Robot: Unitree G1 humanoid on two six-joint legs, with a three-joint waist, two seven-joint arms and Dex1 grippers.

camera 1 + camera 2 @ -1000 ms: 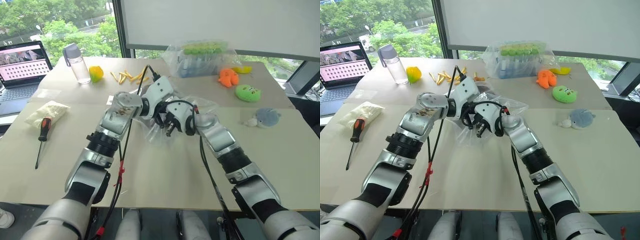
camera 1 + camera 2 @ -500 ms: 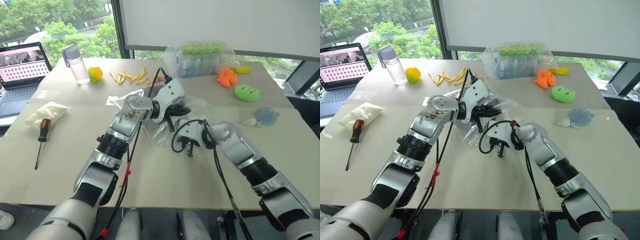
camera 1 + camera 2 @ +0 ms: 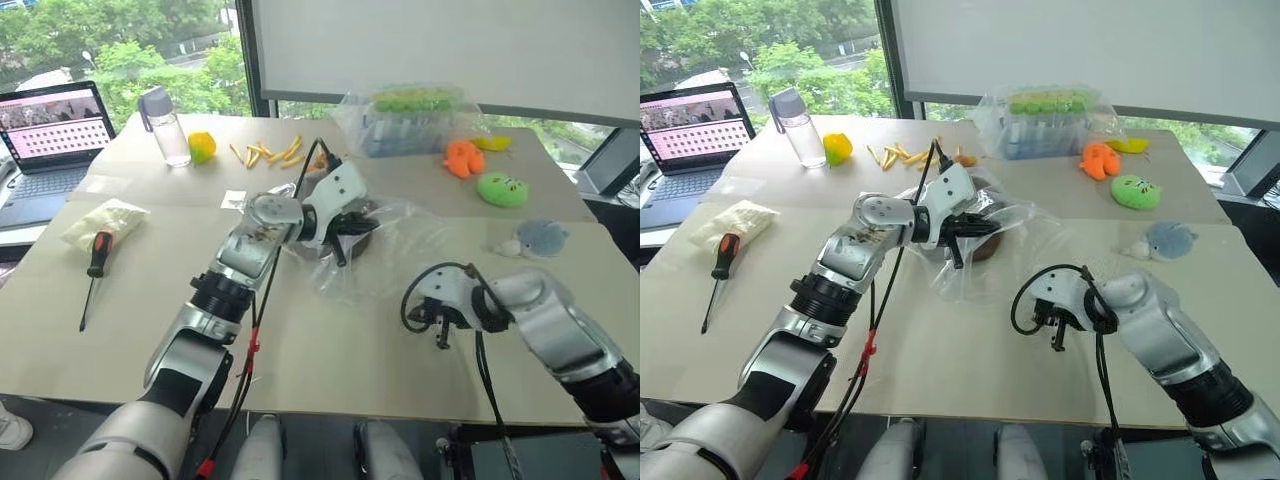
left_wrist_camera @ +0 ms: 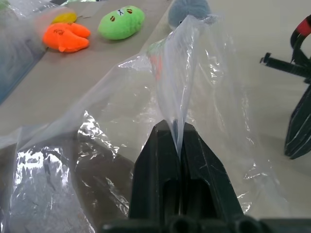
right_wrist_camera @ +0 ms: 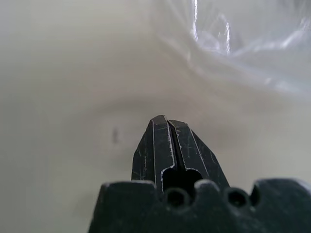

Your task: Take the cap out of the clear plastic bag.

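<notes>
So on the worktop (image 3: 940,350) the bag (image 3: 1012,250) sits mid-table with the cap (image 3: 983,238) still inside as a dark lump, and my left pincer (image 3: 968,229) is pinching a fold of the plastic right beside it. My right pincer (image 3: 1057,327) is pressed together on nothing and sits well apart on the near right, so the cap lies up and to its left. The left wrist view shows film clamped between the fingers (image 4: 163,160); head views don't.
</notes>
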